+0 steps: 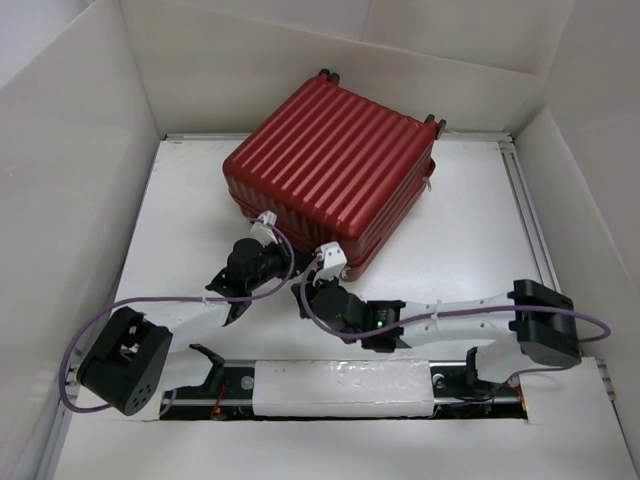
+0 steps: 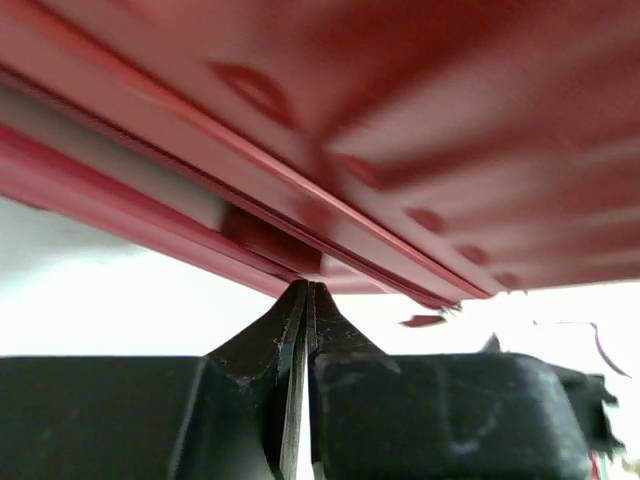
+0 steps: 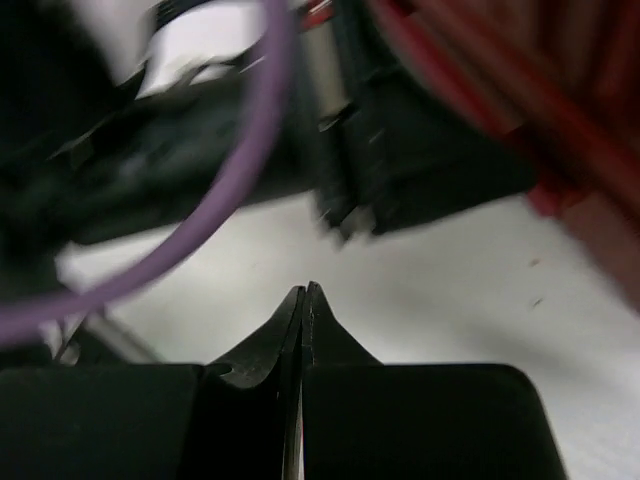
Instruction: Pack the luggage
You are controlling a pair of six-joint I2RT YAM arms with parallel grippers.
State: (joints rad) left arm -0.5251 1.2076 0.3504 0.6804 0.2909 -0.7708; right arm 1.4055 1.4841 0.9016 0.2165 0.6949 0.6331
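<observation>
1. Your left gripper (image 2: 305,298) has its two fingers pressed together with nothing between them. The tip sits right at the near-left edge of the luggage (image 1: 335,170), just under the seam (image 2: 300,215) where the two red halves meet.
2. The luggage lies flat on the table (image 1: 470,240), towards the far middle and turned at an angle. Its ribbed shell faces up and its small dark wheels (image 1: 435,122) point to the far right corner. From above it looks closed, so no lining shows.
3. Your right gripper (image 3: 303,298) is also closed and empty. It hangs over bare table just short of the near corner of the luggage. The left arm's dark body and a purple cable (image 3: 250,130) lie ahead of it, and the red shell is off to its right.
4. Expect a stiff, smooth, hard case, and probably a heavy one for these arms. It won't deform, so pinching the broad ribbed face will likely just slip.
5. Take hold at the rim along the seam. A thin closed tip can wedge in there, or open fingers can clamp the lip of one half.
6. Work the near edge with both arms spaced apart. A single lift point would probably pivot the case or slide it on the table.
7. Mind the cable when the arms are this close together.
</observation>
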